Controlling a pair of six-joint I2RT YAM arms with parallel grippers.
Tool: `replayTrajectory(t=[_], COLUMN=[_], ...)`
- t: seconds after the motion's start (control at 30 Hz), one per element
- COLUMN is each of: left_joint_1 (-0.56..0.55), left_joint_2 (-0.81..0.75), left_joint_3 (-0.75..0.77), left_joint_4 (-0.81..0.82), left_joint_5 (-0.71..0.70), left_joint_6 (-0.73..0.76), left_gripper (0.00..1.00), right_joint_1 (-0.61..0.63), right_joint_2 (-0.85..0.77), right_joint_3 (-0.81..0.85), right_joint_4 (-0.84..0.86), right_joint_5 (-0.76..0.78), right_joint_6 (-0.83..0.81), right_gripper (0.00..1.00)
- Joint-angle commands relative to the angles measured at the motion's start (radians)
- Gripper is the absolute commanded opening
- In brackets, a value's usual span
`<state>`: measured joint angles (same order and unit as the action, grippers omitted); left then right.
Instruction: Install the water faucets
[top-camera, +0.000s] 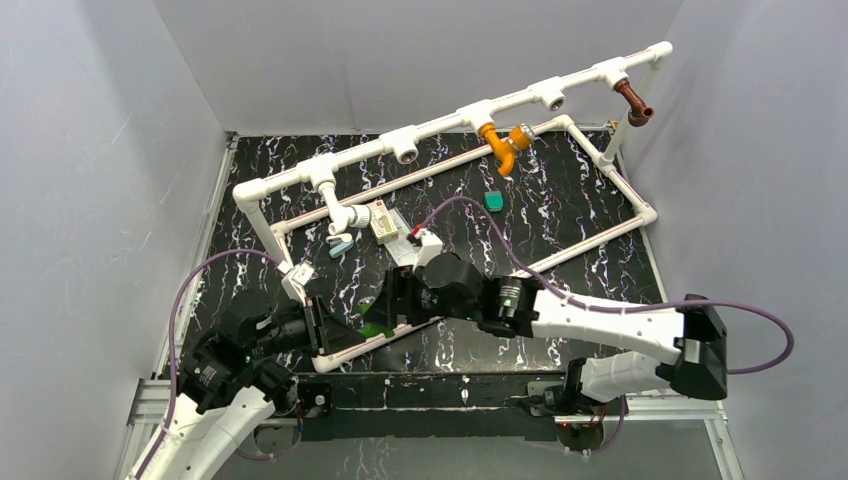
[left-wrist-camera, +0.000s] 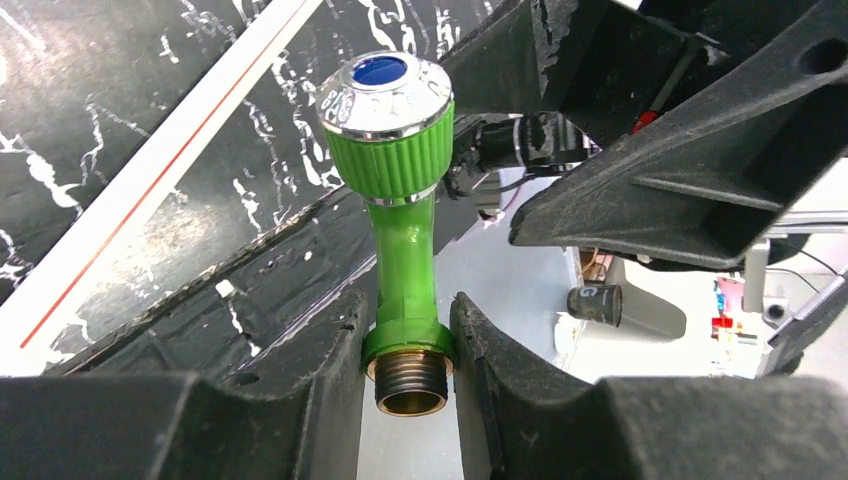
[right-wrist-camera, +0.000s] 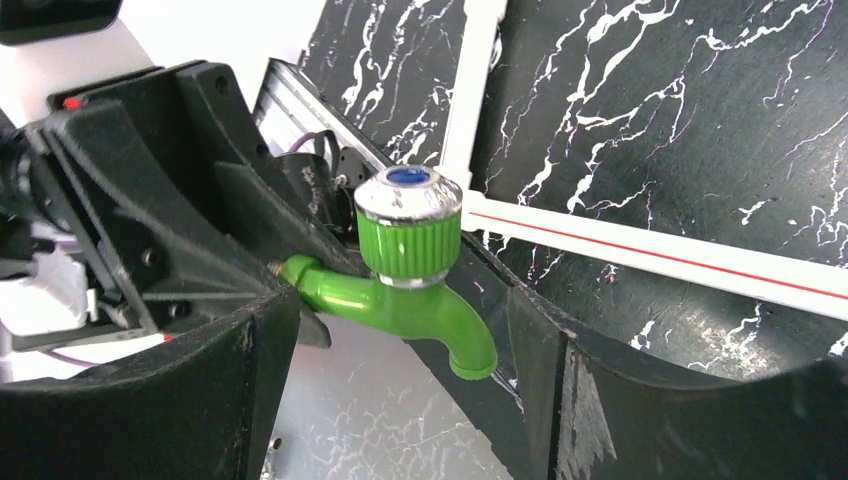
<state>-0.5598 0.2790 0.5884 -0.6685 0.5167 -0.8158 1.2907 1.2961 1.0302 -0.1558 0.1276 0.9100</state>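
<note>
The bright green faucet (top-camera: 376, 323) hangs above the table's near edge between my two grippers. My left gripper (left-wrist-camera: 408, 322) is shut on its green collar just above the brass thread, with the chrome knob (left-wrist-camera: 386, 90) pointing away. In the right wrist view the green faucet (right-wrist-camera: 400, 295) lies crosswise between the fingers of my open right gripper (right-wrist-camera: 400, 335), which do not touch it. The orange faucet (top-camera: 503, 143), brown faucet (top-camera: 634, 100) and white faucet (top-camera: 340, 215) sit in sockets of the long white pipe (top-camera: 440, 122).
A white pipe frame (top-camera: 620, 190) lies on the black marbled table and carries the raised pipe. Two tee sockets (top-camera: 405, 150) (top-camera: 550, 97) stand open. A flat teal piece (top-camera: 493, 200) and small white boxes (top-camera: 383, 222) lie inside the frame.
</note>
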Motion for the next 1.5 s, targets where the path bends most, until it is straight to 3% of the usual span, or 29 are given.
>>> replayTrajectory(t=[0.0,0.3,0.63,0.83,1.47], left_joint_1=[-0.003,-0.003,-0.003,-0.003,-0.003], left_joint_2=[-0.023,-0.05,-0.052,-0.071,-0.105], left_joint_3=[0.039,0.016,-0.025,-0.036,-0.065], left_joint_4=[0.111,0.385,0.642,0.703,0.709], left_joint_5=[0.066,0.177,0.229,0.245,0.261], left_joint_6=[-0.04,-0.163,-0.293,-0.317,-0.312], left_gripper=[0.0,0.0,0.0,0.0,0.0], right_joint_1=[0.002,-0.017,-0.027,-0.039,-0.06], right_joint_2=[-0.133,-0.377,-0.361,-0.325,-0.287], right_joint_3=[-0.072,-0.204,-0.202,-0.189,-0.172], right_joint_4=[0.094,0.221,0.408,0.504,0.565], right_joint_5=[-0.003,-0.115,-0.304,-0.38,-0.439], right_joint_6=[-0.039,-0.122,-0.117,-0.092,-0.032], right_gripper=[0.83,0.79,0.79,0.77,0.53])
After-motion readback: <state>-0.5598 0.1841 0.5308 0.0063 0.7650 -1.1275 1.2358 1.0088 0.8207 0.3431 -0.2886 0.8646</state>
